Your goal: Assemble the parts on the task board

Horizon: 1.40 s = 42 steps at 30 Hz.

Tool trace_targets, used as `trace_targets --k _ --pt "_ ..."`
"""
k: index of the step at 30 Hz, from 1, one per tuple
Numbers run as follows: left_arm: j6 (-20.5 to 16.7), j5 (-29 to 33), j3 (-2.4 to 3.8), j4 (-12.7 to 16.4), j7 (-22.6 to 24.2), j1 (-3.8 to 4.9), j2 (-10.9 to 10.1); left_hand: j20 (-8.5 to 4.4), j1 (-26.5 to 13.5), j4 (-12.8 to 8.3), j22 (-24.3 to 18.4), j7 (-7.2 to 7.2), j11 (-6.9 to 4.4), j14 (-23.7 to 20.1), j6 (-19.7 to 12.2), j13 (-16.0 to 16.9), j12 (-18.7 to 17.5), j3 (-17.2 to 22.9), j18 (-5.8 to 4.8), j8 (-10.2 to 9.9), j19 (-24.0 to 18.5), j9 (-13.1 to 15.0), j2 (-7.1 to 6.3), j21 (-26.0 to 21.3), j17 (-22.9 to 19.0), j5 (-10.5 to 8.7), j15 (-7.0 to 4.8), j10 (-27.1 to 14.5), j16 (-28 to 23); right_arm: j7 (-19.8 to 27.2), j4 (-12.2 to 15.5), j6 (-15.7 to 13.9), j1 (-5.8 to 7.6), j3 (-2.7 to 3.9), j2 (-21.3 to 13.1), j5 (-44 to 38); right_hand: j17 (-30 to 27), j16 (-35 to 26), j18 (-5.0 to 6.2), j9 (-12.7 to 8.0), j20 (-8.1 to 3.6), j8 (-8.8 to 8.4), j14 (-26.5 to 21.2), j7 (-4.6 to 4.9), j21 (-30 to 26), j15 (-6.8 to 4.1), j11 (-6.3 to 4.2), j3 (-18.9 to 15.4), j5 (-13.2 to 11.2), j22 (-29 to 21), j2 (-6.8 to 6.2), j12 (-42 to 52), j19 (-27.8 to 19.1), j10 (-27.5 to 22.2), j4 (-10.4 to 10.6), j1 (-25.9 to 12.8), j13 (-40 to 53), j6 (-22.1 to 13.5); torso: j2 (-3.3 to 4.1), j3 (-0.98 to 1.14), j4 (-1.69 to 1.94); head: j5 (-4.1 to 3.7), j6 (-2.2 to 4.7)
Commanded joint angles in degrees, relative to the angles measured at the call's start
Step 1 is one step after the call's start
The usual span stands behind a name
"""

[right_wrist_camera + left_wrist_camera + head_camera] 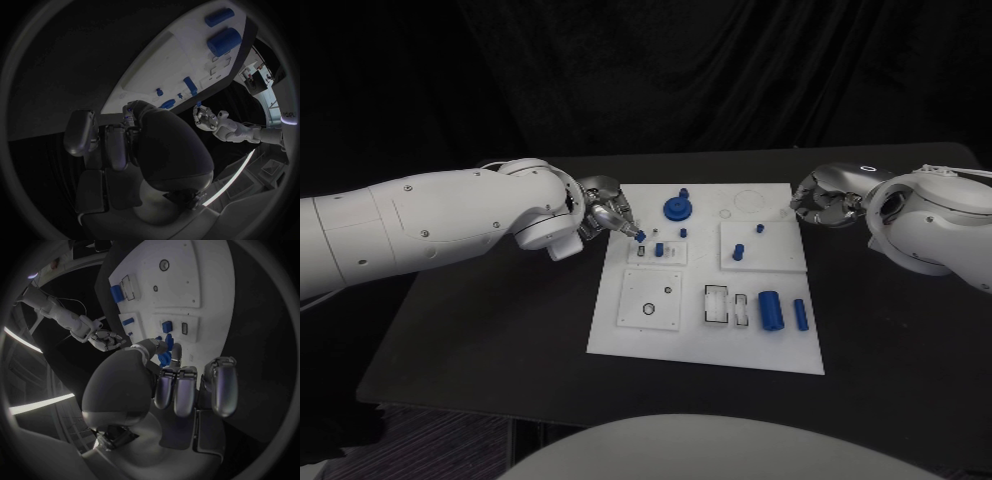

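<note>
Task board (790,355): flat white plate, matte, mid-table. Left hand (606,215) at its left edge pinches a small blue part (638,238), just above the near-left sockets; long axis unclear. Right hand (822,198) off the far-right corner, fingers curled in, holding nothing.

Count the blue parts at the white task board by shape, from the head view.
Blue round disc with knob: 1
Blue cylinders lying flat: 2
Small blue pegs on the board: 5
Small blue piece pinched in the left hand: 1
Total: 9
</note>
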Motion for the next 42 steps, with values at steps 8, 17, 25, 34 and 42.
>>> trace_targets --k 8,17,25,34,42 --pt "-4.1 -6.5 0.04 0.3 -0.3 0.11 0.9 -0.34 1.0 0.1 11.2 -1.36 -0.22 6.0 1.9 14.5 0.2 -0.8 -0.58 0.3 -0.1 1.6 1.72 -0.2 15.1 -0.29 -0.22 5.3 0.2 0.5 0.1 -1.3 -0.09 0.03 0.2 -0.1 10.9 0.1 0.71 -0.1 -0.01 0.39 4.0 -0.02 0.0 -0.10 -0.13 0.1 -0.4 8.6 -0.17 0.1 0.3 1.1 0.1 -0.4 9.9 0.3 0.02 -0.01 0.18 0.15 0.01" --pt "-6.0 -7.0 0.03 0.0 1.6 -0.16 1.0 -0.30 1.8 0.2 11.1 -1.26 -0.10 6.0 0.7 14.4 0.1 -1.9 -0.55 -0.4 -0.3 0.8 3.51 -0.5 15.1 -7.95 -0.14 5.3 0.2 0.9 0.4 -1.7 -0.10 0.03 -0.2 -0.1 10.9 0.1 0.71 -0.1 -0.01 0.39 4.0 -0.02 0.0 -0.10 -0.13 0.1 -0.4 8.6 -0.17 0.1 0.3 1.1 0.1 -0.4 9.9 0.3 0.09 -0.02 0.21 -0.09 0.01" --pt "-9.0 -7.1 0.02 -0.5 10.3 -0.24 -0.6 0.41 1.4 4.4 10.9 -1.22 0.31 6.0 -1.0 13.7 -1.0 -7.3 -0.37 -4.7 -1.1 -6.0 6.31 -1.8 15.1 -32.81 0.53 4.1 0.2 3.9 0.9 -6.6 -0.10 0.03 -0.8 -0.1 11.3 0.9 0.44 0.0 -0.03 1.16 4.3 -0.15 1.2 -0.12 -0.15 -0.1 -3.5 9.0 -0.07 0.6 1.0 1.9 0.5 -1.3 10.6 1.7 0.14 -0.13 0.27 -0.23 0.01" --pt "-12.5 -7.1 0.01 -1.7 22.8 -1.82 -2.6 1.18 -0.9 10.4 10.9 -0.30 1.24 6.0 -0.6 13.4 -1.4 -12.0 -0.33 -7.6 -1.3 -11.1 6.73 -2.1 15.1 -40.15 1.39 3.6 0.2 3.9 5.8 -14.6 -0.03 0.05 -2.0 -2.1 14.3 5.6 -0.99 0.3 0.09 2.44 5.7 -0.54 8.1 0.15 0.33 -2.6 -13.3 11.1 -0.76 2.7 4.0 4.9 1.8 -3.5 13.6 4.4 0.31 -0.33 0.22 -0.70 0.01" --pt "-16.1 -7.0 0.00 -2.1 30.9 -4.28 -3.8 1.37 -1.8 12.3 10.8 -0.54 1.23 6.0 1.1 13.1 -1.7 -15.2 -0.24 -7.9 -1.5 -13.2 6.94 -2.3 15.1 -39.40 1.48 3.3 0.2 2.4 7.9 -14.9 0.53 0.06 -0.7 -5.5 15.1 6.8 -1.86 1.0 0.27 3.49 6.0 -0.73 12.6 0.28 0.39 -6.7 -21.6 12.3 -2.01 3.6 5.7 6.2 4.2 -7.5 15.1 6.1 0.21 -0.30 0.25 -0.96 0.01"
